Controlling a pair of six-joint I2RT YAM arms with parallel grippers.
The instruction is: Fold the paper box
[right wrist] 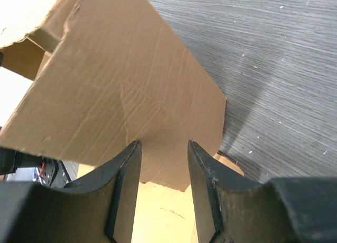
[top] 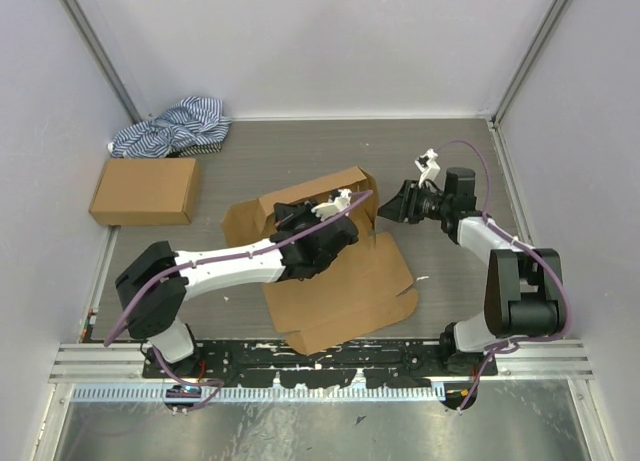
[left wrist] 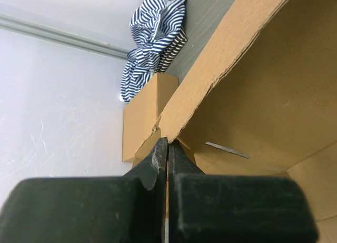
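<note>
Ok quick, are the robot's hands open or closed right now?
Left gripper: closed, tips at the paper box edge; grip unclear.
Right gripper: open, holding nothing.

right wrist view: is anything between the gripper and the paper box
Nothing visible stands between them. The right gripper is open, and the raised panel of the paper box lies straight ahead of its fingertips.
</note>
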